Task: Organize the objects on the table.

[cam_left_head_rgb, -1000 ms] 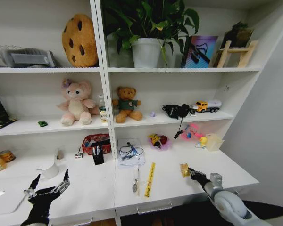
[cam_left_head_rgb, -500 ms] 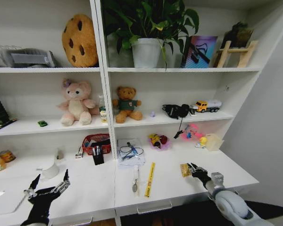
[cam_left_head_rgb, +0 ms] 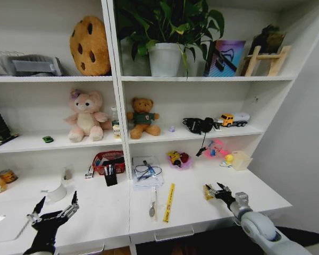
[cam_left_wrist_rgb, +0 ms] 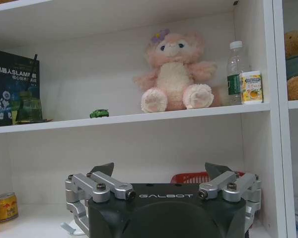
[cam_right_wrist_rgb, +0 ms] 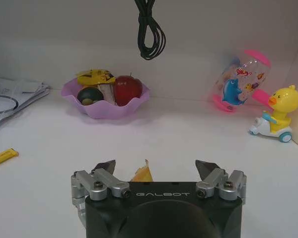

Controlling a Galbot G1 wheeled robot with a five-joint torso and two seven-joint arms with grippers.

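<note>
A yellow packet (cam_left_head_rgb: 207,192) lies on the right part of the white table (cam_left_head_rgb: 255,194). My right gripper (cam_left_head_rgb: 214,190) is open just right of it; in the right wrist view the packet's tip (cam_right_wrist_rgb: 142,173) pokes up between the spread fingers of that gripper (cam_right_wrist_rgb: 155,166). My left gripper (cam_left_head_rgb: 52,212) hovers open and empty over the table's left end, beside the silver laptop (cam_left_head_rgb: 2,223); the left wrist view shows it (cam_left_wrist_rgb: 160,169) too. A green toy car (cam_left_wrist_rgb: 99,113) and a clear bottle (cam_left_wrist_rgb: 234,74) stand on the shelf. Pens sit in a black holder (cam_left_head_rgb: 110,174).
A pink bowl of fruit (cam_right_wrist_rgb: 105,94), a pink bottle toy (cam_right_wrist_rgb: 241,79) and a yellow duck (cam_right_wrist_rgb: 275,116) stand beyond the packet, under a hanging black cable (cam_right_wrist_rgb: 150,29). A yellow ruler (cam_left_head_rgb: 169,202), papers (cam_left_head_rgb: 147,172) and a red basket (cam_left_head_rgb: 107,159) lie mid-table.
My right gripper has crept forward and left to the yellow packet, and its fingers look spread wider. The left arm has not moved.
</note>
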